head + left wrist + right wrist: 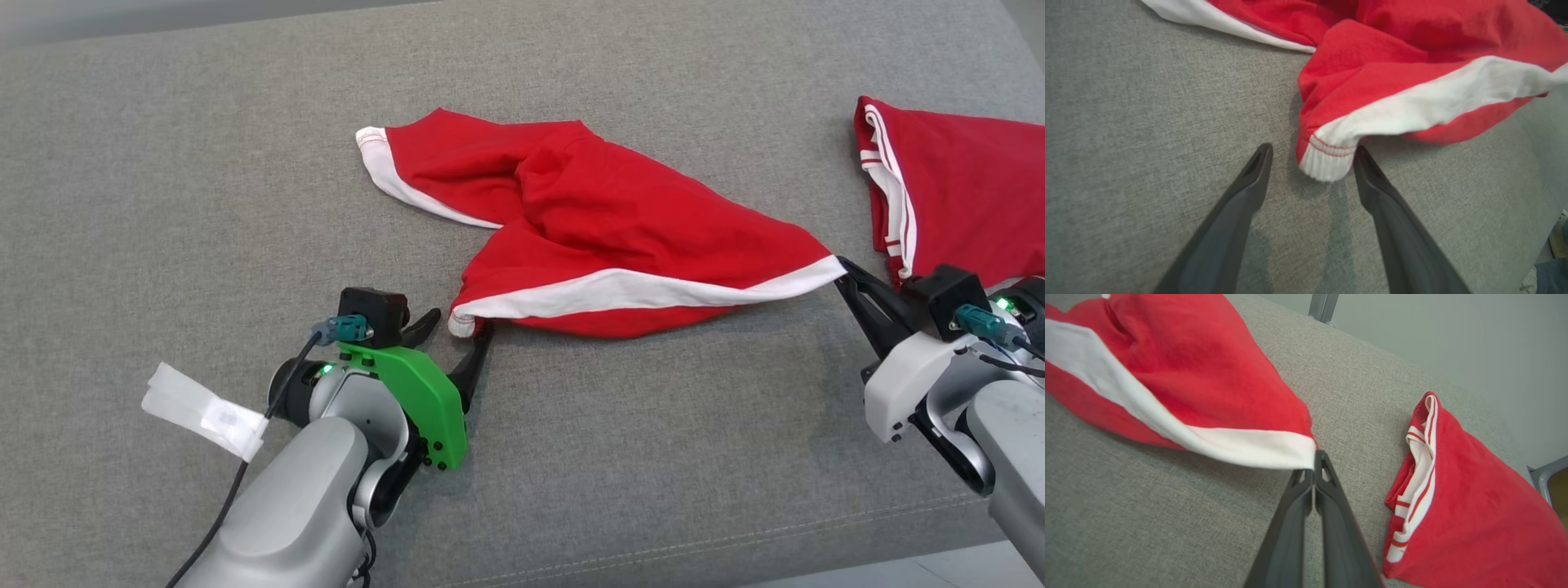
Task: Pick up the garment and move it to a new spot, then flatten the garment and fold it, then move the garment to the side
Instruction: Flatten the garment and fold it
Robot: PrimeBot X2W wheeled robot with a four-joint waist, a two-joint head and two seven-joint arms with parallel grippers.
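My right gripper [845, 273] clenches corner of crumpled red-and-white cloth garment [620, 229], frame right. My left gripper [460, 324] gapes around ribbed white cuff [1327, 163]; I close deep, then stretch gently.

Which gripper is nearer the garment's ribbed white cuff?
Left. The left gripper stands open with the cuff between its fingertips; the right gripper is shut on the garment at its opposite corner.

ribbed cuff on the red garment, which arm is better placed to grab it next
Left. The left gripper stands open with the ribbed cuff between its fingertips, so closing should catch it. The right gripper is shut on the far white-edged corner of the garment.
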